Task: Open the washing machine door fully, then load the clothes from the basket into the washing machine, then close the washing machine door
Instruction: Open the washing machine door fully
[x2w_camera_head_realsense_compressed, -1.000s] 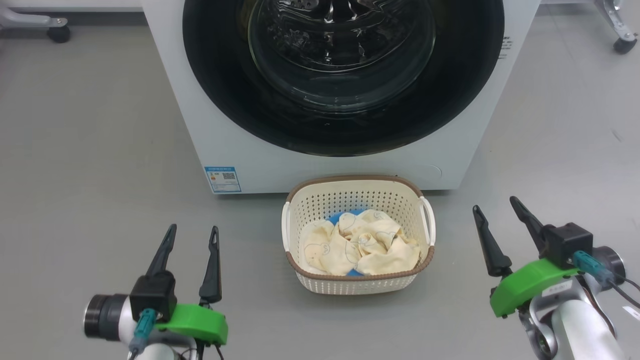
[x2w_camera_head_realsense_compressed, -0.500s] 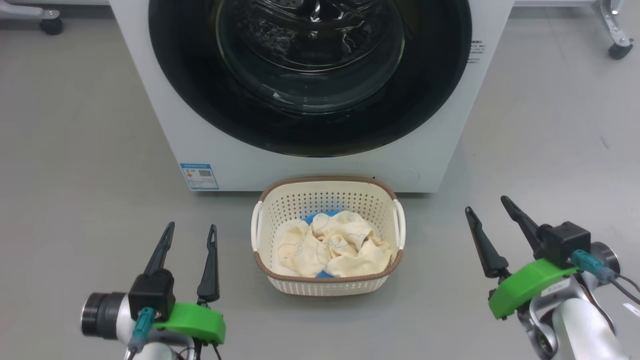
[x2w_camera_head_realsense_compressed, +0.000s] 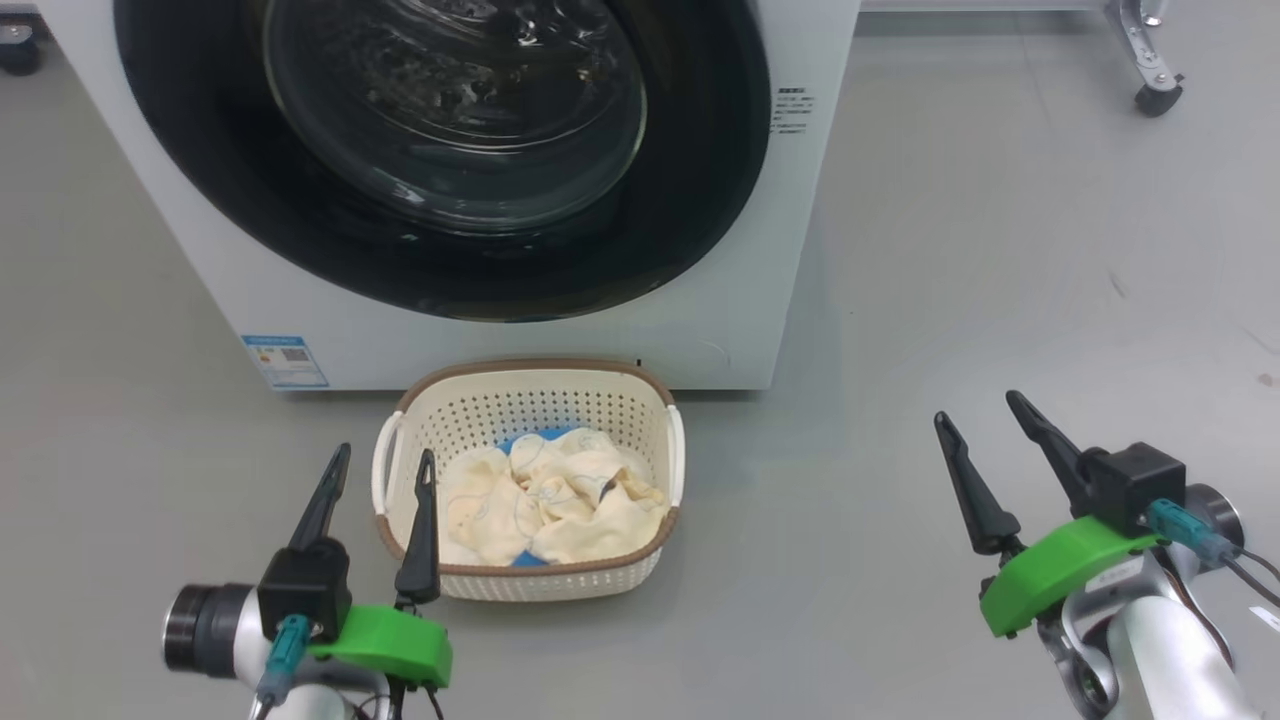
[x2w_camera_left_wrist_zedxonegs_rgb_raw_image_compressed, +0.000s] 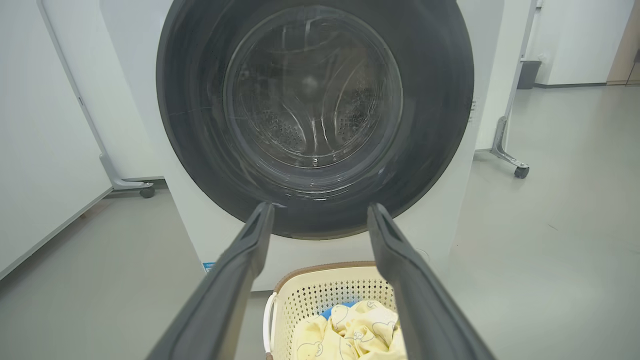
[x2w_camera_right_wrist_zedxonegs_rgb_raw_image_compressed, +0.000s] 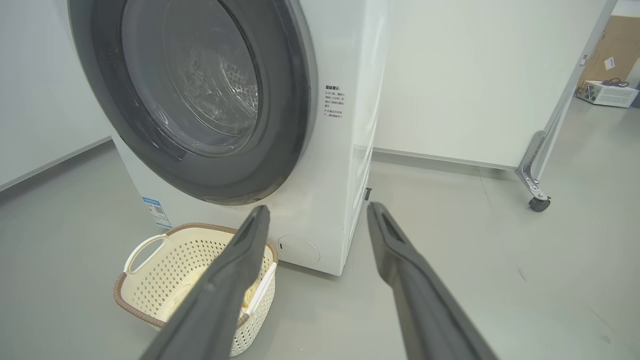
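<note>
1. The washing machine door (x2w_camera_head_realsense_compressed: 440, 150) is shut, flush in the front of the white washing machine (x2w_camera_head_realsense_compressed: 740, 300). It has a wide glossy black rim around a bulging glass bowl.
2. I'd judge the door stiff and latched, and its shiny rim slippery. I can make out no handle. The right edge of the rim, beside the printed label, looks the likeliest place to hook a finger, but I cannot tell which side carries the hinge.
3. The basket (x2w_camera_head_realsense_compressed: 530, 405) stands on the floor (x2w_camera_head_realsense_compressed: 950, 250) just in front of the machine, below the door. The clothes (x2w_camera_head_realsense_compressed: 550, 495) lie crumpled inside it, cream-yellow with a blue patch showing.
4. The clothes look light, soft and limp. A pinch on a raised fold at the top of the heap should lift them, though loose ends may trail. The basket looks light enough to slide if nudged.
5. The left claw (x2w_camera_head_realsense_compressed: 387, 455) has its fingers spread and holds nothing, near the basket's left side. The right claw (x2w_camera_head_realsense_compressed: 976, 408) is likewise spread and empty, well off to the right.
6. A blue sticker (x2w_camera_head_realsense_compressed: 284, 361) with a QR code sits at the machine's lower left. The small printed lines (x2w_camera_right_wrist_zedxonegs_rgb_raw_image_compressed: 334, 102) right of the door are too fine to read, and I see no brand name.
</note>
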